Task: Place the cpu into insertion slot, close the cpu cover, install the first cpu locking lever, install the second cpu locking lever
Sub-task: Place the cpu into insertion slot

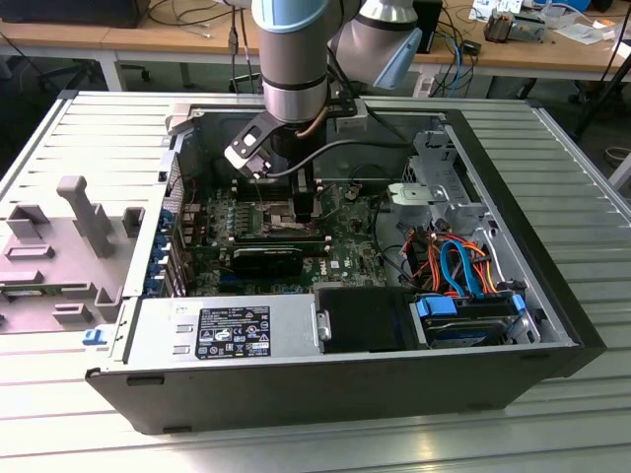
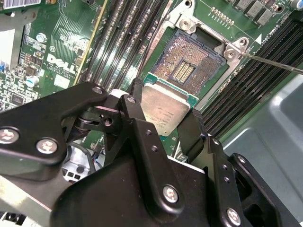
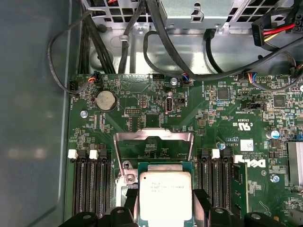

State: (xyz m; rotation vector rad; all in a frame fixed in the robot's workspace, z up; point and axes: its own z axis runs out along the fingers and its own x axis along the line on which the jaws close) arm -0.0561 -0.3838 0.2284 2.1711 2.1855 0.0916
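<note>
Partway there tbh: gripper (image 2: 163, 114) pinches the cpu (image 2: 166, 109) just above the bare insertion slot (image 2: 187, 66), cpu cover (image 3: 154, 135) flipped open, so seating, closing and locking are all left.

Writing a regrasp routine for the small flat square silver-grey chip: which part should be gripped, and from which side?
Probably two opposite thin edges of the small flat square silver-grey chip, pinched from straight above. It is thin and flat, so only the edges give purchase, and its underside is left free for the square dark socket. The gripper holds it that way.
</note>
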